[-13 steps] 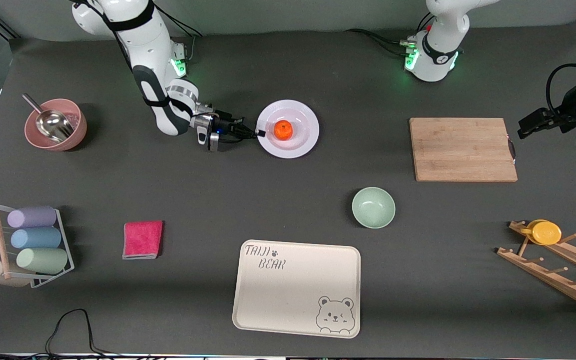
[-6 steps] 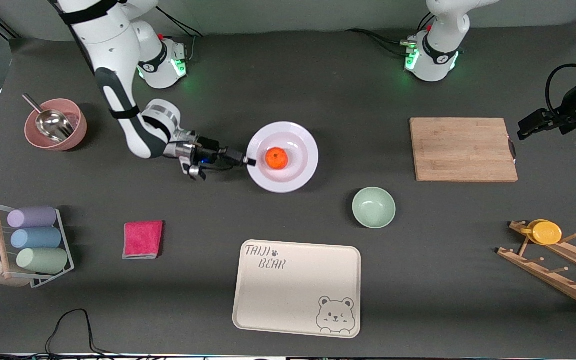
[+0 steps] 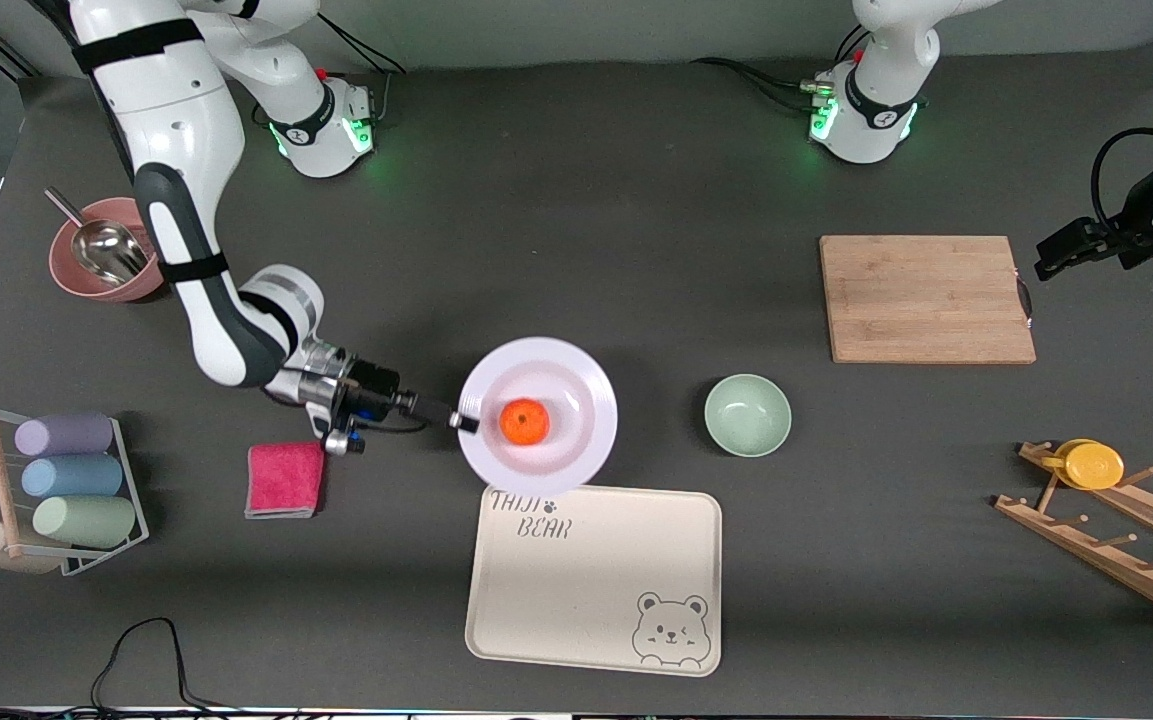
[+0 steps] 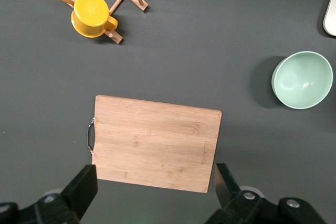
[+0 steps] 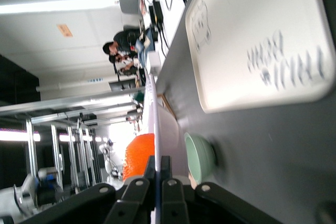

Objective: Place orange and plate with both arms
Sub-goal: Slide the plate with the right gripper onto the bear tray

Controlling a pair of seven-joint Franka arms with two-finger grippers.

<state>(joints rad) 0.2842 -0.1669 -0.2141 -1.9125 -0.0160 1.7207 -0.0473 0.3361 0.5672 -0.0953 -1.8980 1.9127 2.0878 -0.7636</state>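
The pale lavender-white plate [image 3: 576,395] is held in the air by its rim, over the table just above the cream bear tray's back edge. The small orange [image 3: 524,421] sits in its middle. My right gripper [image 3: 464,420] is shut on the plate's rim at the side toward the right arm's end; the right wrist view shows the rim [image 5: 157,145] edge-on between the fingers [image 5: 165,167], with the orange [image 5: 139,156] on it. My left gripper [image 3: 1046,259] waits open and empty over the table past the cutting board [image 4: 155,142], its fingers [image 4: 84,184] wide apart.
The cream bear tray [image 3: 596,590] lies nearest the front camera. A mint-green bowl [image 3: 747,415] stands beside the plate. A red cloth [image 3: 285,479] lies under the right wrist. A pink bowl with scoop [image 3: 111,250], cup rack [image 3: 66,490] and wooden rack with yellow cup [image 3: 1093,465] stand at the table's ends.
My right arm has carried the plate with the orange from near the robots' bases toward the front camera, to just over the bear tray's back edge. The left arm has not moved.
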